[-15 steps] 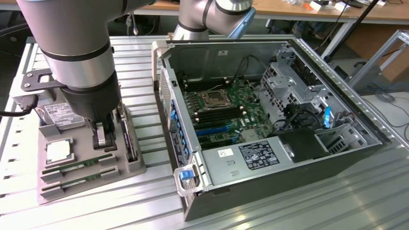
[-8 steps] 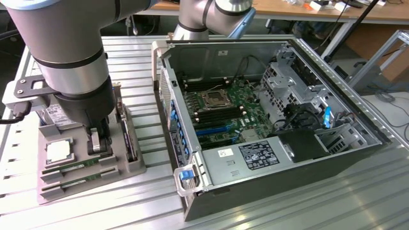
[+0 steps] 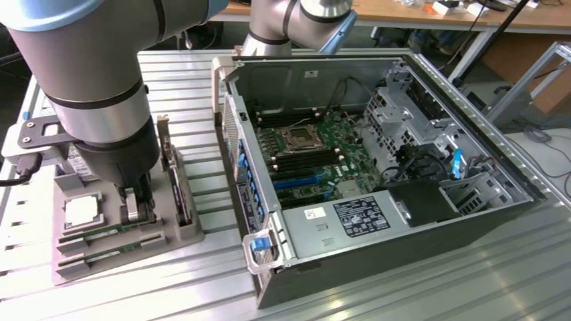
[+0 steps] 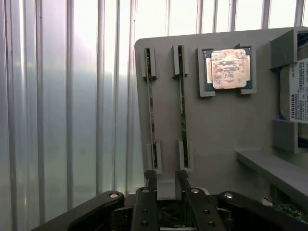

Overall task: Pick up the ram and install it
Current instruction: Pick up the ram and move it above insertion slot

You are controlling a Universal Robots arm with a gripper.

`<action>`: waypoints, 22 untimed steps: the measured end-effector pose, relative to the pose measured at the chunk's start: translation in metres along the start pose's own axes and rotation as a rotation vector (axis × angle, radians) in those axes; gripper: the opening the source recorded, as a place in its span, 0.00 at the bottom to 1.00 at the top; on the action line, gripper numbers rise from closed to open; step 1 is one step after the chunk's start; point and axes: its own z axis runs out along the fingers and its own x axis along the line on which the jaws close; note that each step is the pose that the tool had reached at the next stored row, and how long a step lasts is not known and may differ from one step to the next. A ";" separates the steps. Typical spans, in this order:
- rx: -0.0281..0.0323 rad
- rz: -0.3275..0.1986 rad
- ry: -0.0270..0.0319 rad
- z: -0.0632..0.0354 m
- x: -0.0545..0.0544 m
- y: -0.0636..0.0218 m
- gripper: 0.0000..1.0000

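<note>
- Step in hand: the pick-up, at its approach. I judge the task barely begun, since both sticks sit in the holder (image 4: 221, 130) and nothing is carried.
- The claw (image 4: 166, 182) stands partly open and empty, with bare holder between its fingertips (image 4: 150, 178).
- The ram (image 4: 183, 110) stands on edge in its slot, straight ahead of the claw. Its near end is just beside one fingertip; I cannot tell whether they touch.
- The other stick (image 4: 150, 110) runs parallel to it, ahead of the other fingertip.
- Each fingertip seems lined up with one stick, so the gap lies over the strip between them. A grasp would call for a sideways shift until both fingers flank one stick alone, clear of its neighbour.
- Count: two ram sticks, one CPU (image 4: 228, 69), one drive (image 4: 299, 91), one holder, one case (image 3: 402, 267), one claw.
- The CPU lies level with the sticks' far ends and off to one side, with the drive further that way.
- The case lies open on the bench (image 4: 57, 96), well apart from the claw.
</note>
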 end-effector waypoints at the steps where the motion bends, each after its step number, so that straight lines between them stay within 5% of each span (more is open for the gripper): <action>1: -0.0001 0.000 0.0001 0.0015 0.002 0.0003 0.30; 8: -0.0002 0.000 0.0027 0.0109 0.010 0.0036 0.30; 11: -0.0002 0.000 0.0029 0.0138 0.010 0.0167 0.30; 22: -0.0002 0.000 0.0041 0.0264 0.016 0.0439 0.30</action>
